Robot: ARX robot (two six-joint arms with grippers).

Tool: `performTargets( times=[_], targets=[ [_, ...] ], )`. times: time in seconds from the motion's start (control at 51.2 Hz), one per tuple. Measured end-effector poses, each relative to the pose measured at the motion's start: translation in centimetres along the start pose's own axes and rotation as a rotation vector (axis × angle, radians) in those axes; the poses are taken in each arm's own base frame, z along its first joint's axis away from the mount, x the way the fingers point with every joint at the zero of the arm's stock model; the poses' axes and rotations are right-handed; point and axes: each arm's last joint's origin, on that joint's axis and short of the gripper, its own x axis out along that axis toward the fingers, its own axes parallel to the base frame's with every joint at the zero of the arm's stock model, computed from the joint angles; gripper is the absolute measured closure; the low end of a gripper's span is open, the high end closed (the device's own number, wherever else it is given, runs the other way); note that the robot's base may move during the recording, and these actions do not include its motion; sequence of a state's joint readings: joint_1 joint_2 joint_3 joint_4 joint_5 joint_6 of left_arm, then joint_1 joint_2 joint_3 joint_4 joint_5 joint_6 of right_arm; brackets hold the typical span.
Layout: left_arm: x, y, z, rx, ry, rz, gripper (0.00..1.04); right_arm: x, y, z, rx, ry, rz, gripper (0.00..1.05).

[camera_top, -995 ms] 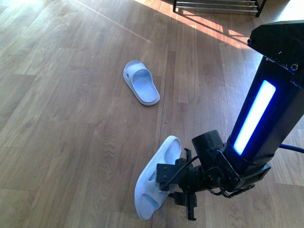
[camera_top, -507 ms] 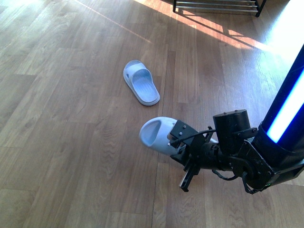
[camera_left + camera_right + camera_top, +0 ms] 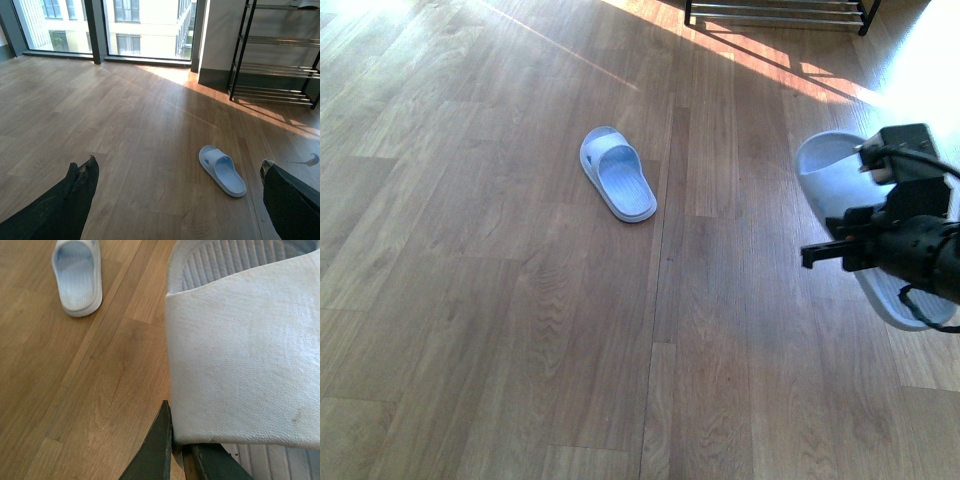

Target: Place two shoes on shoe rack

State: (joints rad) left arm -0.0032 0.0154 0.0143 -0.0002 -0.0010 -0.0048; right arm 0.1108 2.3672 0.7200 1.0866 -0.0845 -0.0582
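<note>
Since a second ago our right claw (image 3: 842,250) has swung up and rightward, lifting the held sandal (image 3: 828,188) clear of the floor (image 3: 520,300); it pinches the strap. The other sandal (image 3: 618,187) lies left of the claw, well apart. The shoe rack (image 3: 775,12) stands far beyond, across the wood floor. Our left claw (image 3: 176,167) is spread wide.

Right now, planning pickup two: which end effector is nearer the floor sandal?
Right, probably. Right end effector, holding the other sandal, is right of the floor sandal; left end effector sits farther back.

Wood floor (image 3: 470,300); one slide sandal (image 3: 617,187)
</note>
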Motion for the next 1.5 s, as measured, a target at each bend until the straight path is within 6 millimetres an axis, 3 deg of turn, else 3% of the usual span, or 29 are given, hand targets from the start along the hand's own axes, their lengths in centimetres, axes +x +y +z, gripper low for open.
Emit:
performTargets(
  times=[0.312, 0.507, 1.502],
  targets=[
    [0.0, 0.0, 0.0, 0.000, 0.000, 0.000, 0.09, -8.4, -1.4, 4.2, 0.094, -0.106, -0.085, 1.03],
    [0.0, 0.0, 0.0, 0.000, 0.000, 0.000, 0.09, -11.5, -1.6, 5.5, 0.144, -0.147, -0.101, 1.03],
    [0.0, 0.0, 0.0, 0.000, 0.000, 0.002, 0.09, -11.8, -1.6, 5.6, 0.155, -0.152, -0.094, 1.03]
  ],
)
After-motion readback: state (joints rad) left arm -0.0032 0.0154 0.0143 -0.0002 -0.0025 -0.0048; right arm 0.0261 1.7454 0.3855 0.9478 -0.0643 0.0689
